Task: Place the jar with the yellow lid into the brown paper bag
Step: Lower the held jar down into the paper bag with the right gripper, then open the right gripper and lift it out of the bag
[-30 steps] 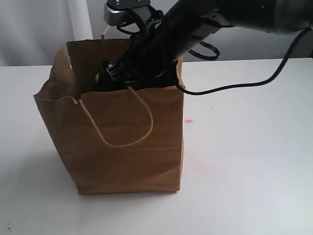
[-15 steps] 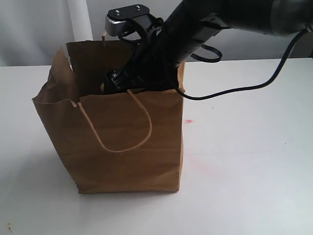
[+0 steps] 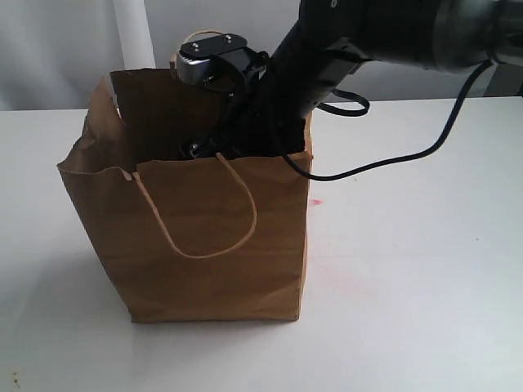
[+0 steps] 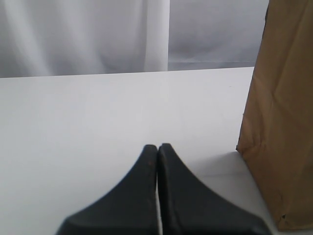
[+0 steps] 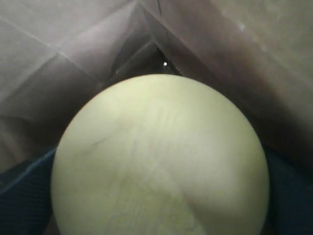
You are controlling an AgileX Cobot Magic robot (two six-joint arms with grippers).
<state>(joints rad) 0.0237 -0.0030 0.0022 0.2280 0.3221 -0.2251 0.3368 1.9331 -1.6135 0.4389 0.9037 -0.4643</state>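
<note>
The brown paper bag point(image 3: 204, 269) stands open on the white table, and its side also shows in the left wrist view point(image 4: 281, 112). My right arm point(image 3: 319, 57) reaches down through the bag's top, so the gripper is hidden below the rim in the exterior view. Inside the bag, the yellow-lidded jar's round lid point(image 5: 161, 156) fills the right wrist view. My right gripper point(image 5: 159, 210) holds the jar, with dark fingers point(image 5: 22, 196) showing at both sides of the lid. The jar's body and label are hidden. My left gripper point(image 4: 157, 147) rests shut and empty beside the bag.
A black cable point(image 3: 392, 159) hangs in a loop from the right arm. A small red mark point(image 3: 315, 202) lies on the table right of the bag. A white curtain point(image 4: 98, 34) hangs behind the table.
The right arm has sunk lower into the bag, and its wrist camera block has come down toward the back rim. The bag's front rim has shifted slightly. The left gripper's earlier state is not shown.
</note>
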